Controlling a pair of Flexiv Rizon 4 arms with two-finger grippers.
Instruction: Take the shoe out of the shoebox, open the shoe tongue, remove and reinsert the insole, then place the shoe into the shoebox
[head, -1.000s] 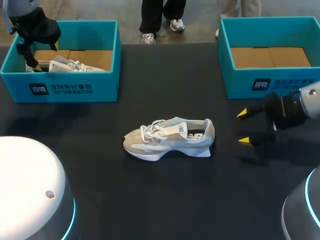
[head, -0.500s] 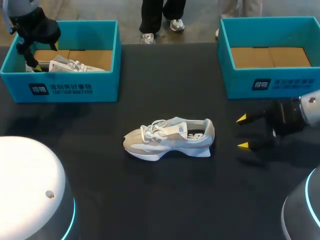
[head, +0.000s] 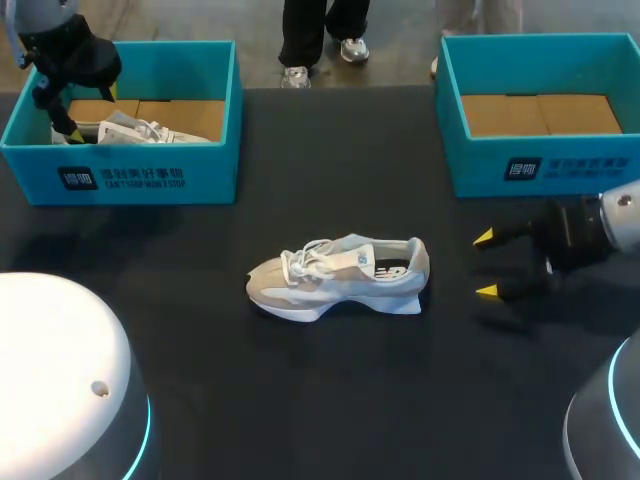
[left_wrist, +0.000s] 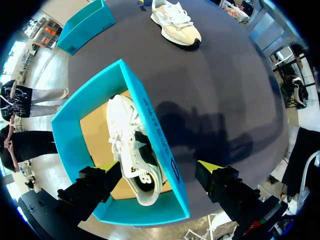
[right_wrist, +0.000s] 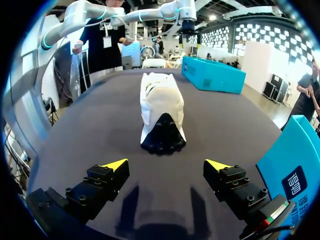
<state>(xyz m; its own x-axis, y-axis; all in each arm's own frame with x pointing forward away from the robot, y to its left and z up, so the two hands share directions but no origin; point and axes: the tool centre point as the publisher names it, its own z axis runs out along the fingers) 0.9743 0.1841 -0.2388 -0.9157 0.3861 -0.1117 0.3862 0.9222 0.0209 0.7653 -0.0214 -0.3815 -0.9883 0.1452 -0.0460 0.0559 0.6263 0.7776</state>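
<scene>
– Jaws first: are they holding anything?

– No. Both the right jaws and the left jaws are wide open with nothing in them.

– Where are the right jaws?

– Low down near the right edge of the tabletop. Their yellow tips point at the heel of the grey shoe, but they do not touch it.

– Where is that shoe?

– In the middle of the tabletop. It stands on its sole, with its toe toward the left edge.

– And the left jaws?

– They hang over the left shoebox at the far left corner. A white shoe lies inside it. The right shoebox, at the far right corner, shows only its brown floor.

– So which step is this?

– I think the grey shoe is out of its box and its tongue is not yet open. The laces look done up.

– What comes next?

– I guess the right jaws must slide in and pinch the heel, so the shoe stays put. They should go slowly, or a push may make the shoe slide or tip over.
</scene>
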